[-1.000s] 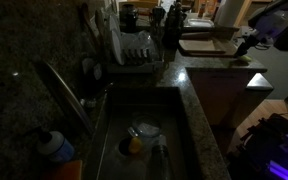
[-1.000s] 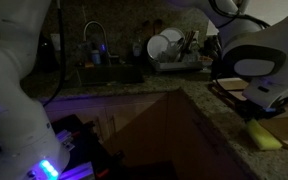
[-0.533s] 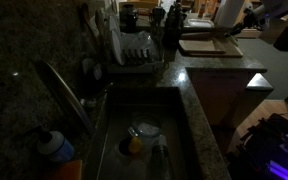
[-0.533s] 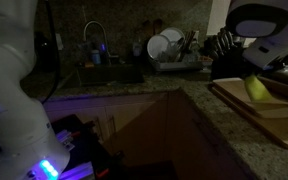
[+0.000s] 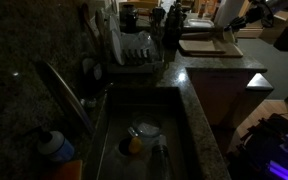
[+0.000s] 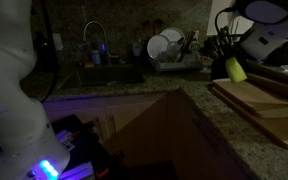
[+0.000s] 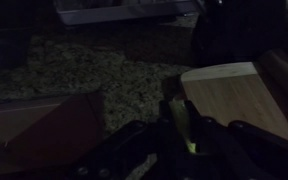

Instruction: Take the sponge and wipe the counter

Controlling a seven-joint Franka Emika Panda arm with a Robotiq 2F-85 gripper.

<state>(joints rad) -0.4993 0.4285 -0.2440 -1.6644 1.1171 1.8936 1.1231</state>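
The yellow-green sponge (image 6: pixel 233 69) hangs in the air, pinched edge-on in my gripper (image 6: pixel 238 64), above the far end of the pale wooden board (image 6: pixel 259 100). In the wrist view the sponge (image 7: pixel 181 122) shows as a thin bright strip between the two dark fingers of the gripper (image 7: pixel 183 132), over the edge of the board (image 7: pixel 234 95) and the speckled granite counter (image 7: pixel 94 70). The counter (image 6: pixel 204 95) runs under and around the board. In an exterior view the gripper (image 5: pixel 235 29) is at the far right over the board (image 5: pixel 209 46); the sponge is too small to make out there.
A dish rack with white plates (image 6: pixel 169 48) stands behind the board, next to a sink with a faucet (image 6: pixel 92 40). The sink basin (image 5: pixel 144 140) holds an orange-yellow lump (image 5: pixel 133 145) and dishes. A blue bottle (image 5: pixel 52 145) stands beside it. The room is very dark.
The sponge has been lifted off the counter near its front edge. My gripper has carried it up and back over the board toward the dish rack.
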